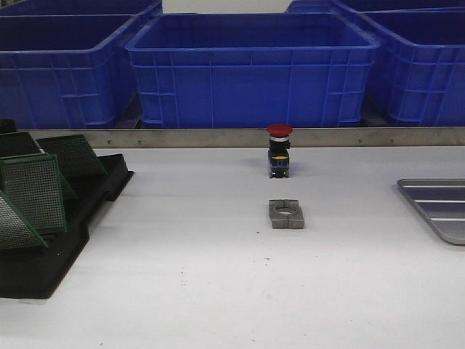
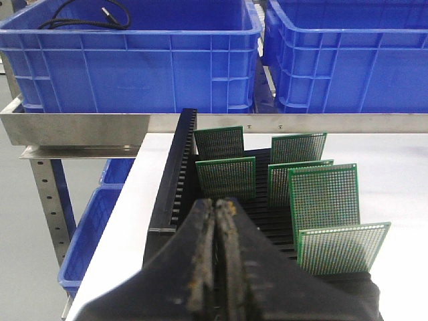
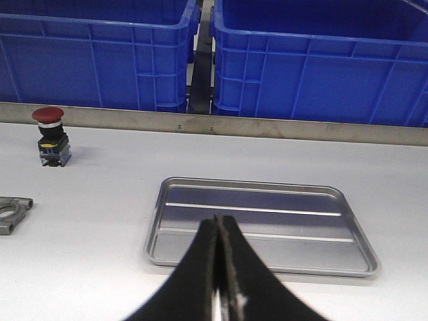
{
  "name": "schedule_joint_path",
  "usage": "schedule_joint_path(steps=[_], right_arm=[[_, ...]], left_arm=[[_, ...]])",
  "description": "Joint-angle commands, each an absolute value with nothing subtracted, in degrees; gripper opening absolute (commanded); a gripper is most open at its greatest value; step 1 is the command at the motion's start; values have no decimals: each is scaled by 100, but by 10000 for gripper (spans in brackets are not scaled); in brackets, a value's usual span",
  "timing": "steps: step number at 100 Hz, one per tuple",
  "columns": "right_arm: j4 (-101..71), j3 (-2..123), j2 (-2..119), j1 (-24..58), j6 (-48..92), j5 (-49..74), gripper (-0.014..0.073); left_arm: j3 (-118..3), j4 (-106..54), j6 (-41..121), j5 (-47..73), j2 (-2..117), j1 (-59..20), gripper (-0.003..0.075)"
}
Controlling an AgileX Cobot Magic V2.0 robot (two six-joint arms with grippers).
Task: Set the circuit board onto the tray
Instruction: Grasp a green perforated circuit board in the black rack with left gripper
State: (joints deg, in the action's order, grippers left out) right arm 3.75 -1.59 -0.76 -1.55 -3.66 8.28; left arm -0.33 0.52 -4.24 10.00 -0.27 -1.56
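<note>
Several green circuit boards (image 1: 33, 193) stand upright in a black slotted rack (image 1: 43, 262) at the table's left. In the left wrist view the same circuit boards (image 2: 325, 196) stand in the rack (image 2: 175, 177) just beyond my left gripper (image 2: 217, 202), which is shut with nothing in it. The silver ribbed tray (image 1: 439, 207) lies at the table's right edge, partly cut off. In the right wrist view the tray (image 3: 261, 224) lies bare just beyond my right gripper (image 3: 218, 218), also shut and holding nothing. Neither arm shows in the front view.
A red-capped push button (image 1: 279, 150) stands at the table's far middle, with a grey metal clamp block (image 1: 285, 214) in front of it. Big blue bins (image 1: 251, 69) line the back behind a steel rail (image 1: 232, 137). More blue bins (image 2: 87, 234) sit below the table's left edge.
</note>
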Motion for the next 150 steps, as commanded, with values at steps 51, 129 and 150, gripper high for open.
schedule_joint_path(steps=[51,129,150], right_arm=[[428,-164,-172,-157,-362,372,-62],[428,-164,-172,-157,-362,372,-62],[428,-164,-172,-157,-362,372,-62]], left_arm=[[147,48,-469,-184,-212,-143,-17],[-2868,241,-414,3338,1787,-143,-17],[-3480,185,-342,3935,2906,-143,-16]])
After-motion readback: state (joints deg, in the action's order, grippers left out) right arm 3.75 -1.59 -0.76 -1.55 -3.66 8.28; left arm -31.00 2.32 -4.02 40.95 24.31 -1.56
